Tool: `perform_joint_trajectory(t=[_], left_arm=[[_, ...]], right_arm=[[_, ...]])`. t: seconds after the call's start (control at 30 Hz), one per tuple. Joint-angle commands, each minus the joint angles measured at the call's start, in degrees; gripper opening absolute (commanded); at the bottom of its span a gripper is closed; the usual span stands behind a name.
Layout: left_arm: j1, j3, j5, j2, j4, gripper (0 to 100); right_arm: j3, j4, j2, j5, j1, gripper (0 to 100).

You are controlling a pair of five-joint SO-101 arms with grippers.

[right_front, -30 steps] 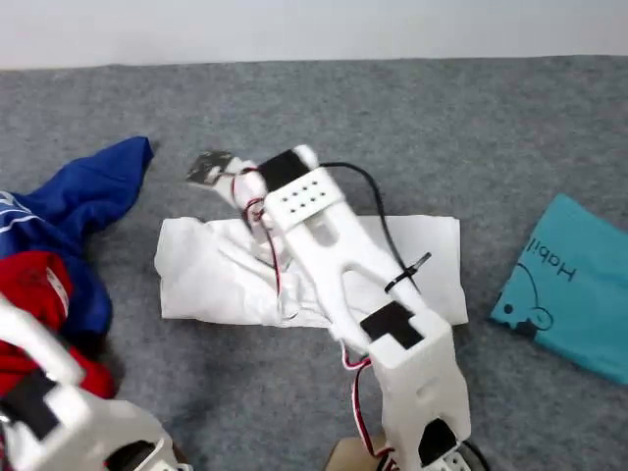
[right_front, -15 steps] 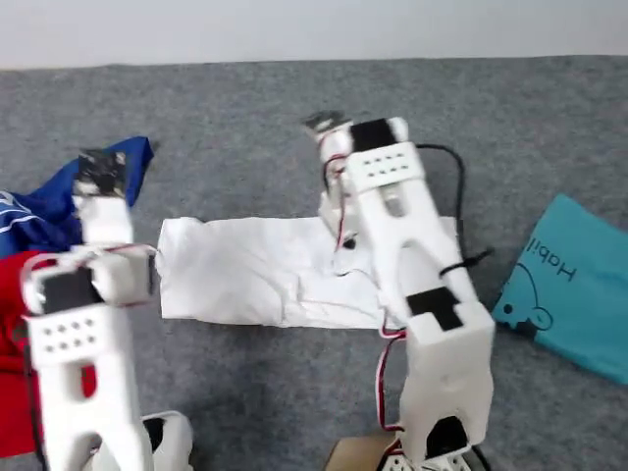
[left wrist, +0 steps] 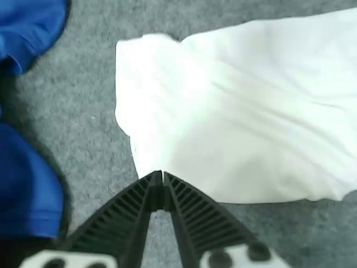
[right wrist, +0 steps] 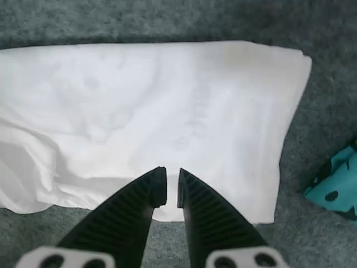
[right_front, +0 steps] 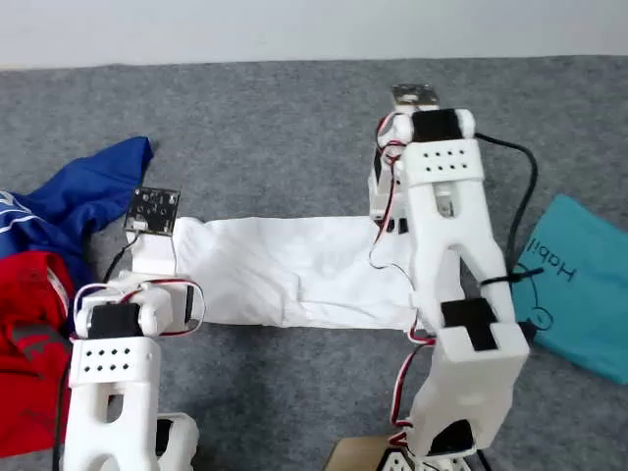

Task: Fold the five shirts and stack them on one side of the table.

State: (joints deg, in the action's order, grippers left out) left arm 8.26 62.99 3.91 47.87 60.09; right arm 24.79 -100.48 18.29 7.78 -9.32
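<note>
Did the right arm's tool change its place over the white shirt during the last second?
Yes. The right tool moved across the white shirt, away from the blue shirt and toward the teal shirt.

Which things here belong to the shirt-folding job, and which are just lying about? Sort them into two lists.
Job:
white shirt
blue shirt
red shirt
teal shirt

Just lying about:
grey table cover
brown object at the near edge, too little showing to identify
</note>
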Motion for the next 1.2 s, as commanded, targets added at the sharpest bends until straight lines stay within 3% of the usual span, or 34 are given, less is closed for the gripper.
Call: perform_joint_trajectory(t=[0.0, 0.27, 0.5, 0.8, 1.0, 1.17], left_arm=[[0.3, 3.1, -0.4, 1.6, -4.5, 1], [0.4, 10.8, -0.5, 5.8, -11.4, 0], [0.4, 23.4, -0.5, 27.3, -12.1, 0], [1.4, 32.2, -0.6, 57.7, 4.9, 0], [8.3, 33.6, -0.3, 54.6, 5.2, 0], [9.6, 33.6, -0.1, 54.6, 5.8, 1]], right_arm=[[-3.5, -2.2, -7.8, 1.0, 2.1, 4.3], [-12.8, -0.2, -15.9, 1.1, 7.3, 3.9], [-19.3, -0.2, -22.5, 1.0, 9.9, 3.9], [-28.4, 5.9, -26.2, 1.0, 11.6, 3.9], [-30.2, 7.6, -26.2, 1.0, 12.0, 3.9], [-30.2, 8.9, -25.7, 0.9, 3.5, 3.9]])
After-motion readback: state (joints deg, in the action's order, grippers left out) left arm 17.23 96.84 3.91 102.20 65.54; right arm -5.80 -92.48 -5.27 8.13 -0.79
